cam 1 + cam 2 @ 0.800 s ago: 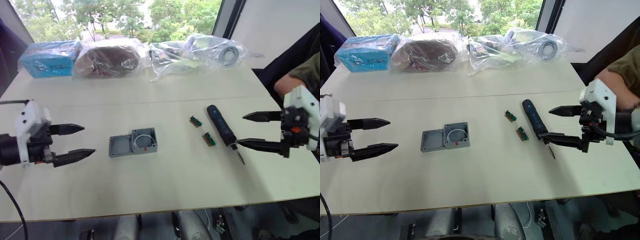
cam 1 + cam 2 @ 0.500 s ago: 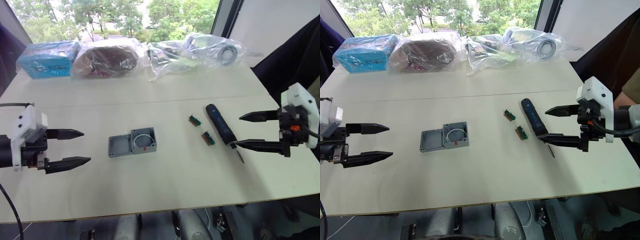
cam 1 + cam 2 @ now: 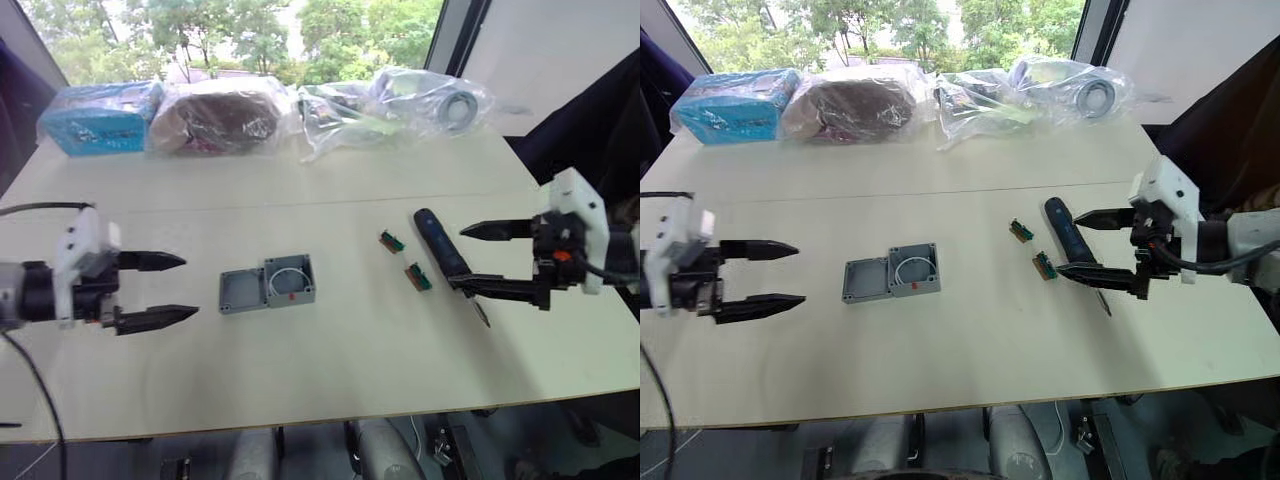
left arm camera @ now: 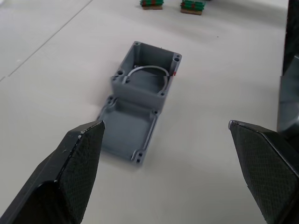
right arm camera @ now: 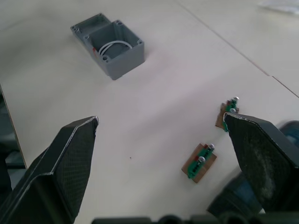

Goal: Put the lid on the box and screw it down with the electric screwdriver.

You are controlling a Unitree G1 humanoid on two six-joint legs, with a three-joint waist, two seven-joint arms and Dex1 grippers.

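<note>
The grey box (image 3: pixel 289 280) stands open-side up mid-table, a white loop and a red bit inside; the left wrist view looks into the box (image 4: pixel 147 74). The shallow grey lid (image 3: pixel 241 292) lies flat against its left side, hollow face up, as the lid (image 4: pixel 126 135) in the left wrist view also shows. The dark electric screwdriver (image 3: pixel 444 255) lies on the table to the right, bit toward the near edge. My left gripper (image 3: pixel 169 290) is open, left of the lid and apart from it. My right gripper (image 3: pixel 486 256) is open, its fingers above the table, the lower one over the screwdriver without gripping it.
Two small green-and-red pieces (image 3: pixel 390 241) (image 3: pixel 418 277) lie between box and screwdriver. Along the far edge sit a blue packet (image 3: pixel 98 117) and several clear plastic bags (image 3: pixel 400 102). A person in dark clothing (image 3: pixel 590 110) is at the far right.
My left gripper has moved right, toward the lid. My right gripper has moved left, over the screwdriver's bit end. Both stay open. The person's sleeve at far right has drawn back.
</note>
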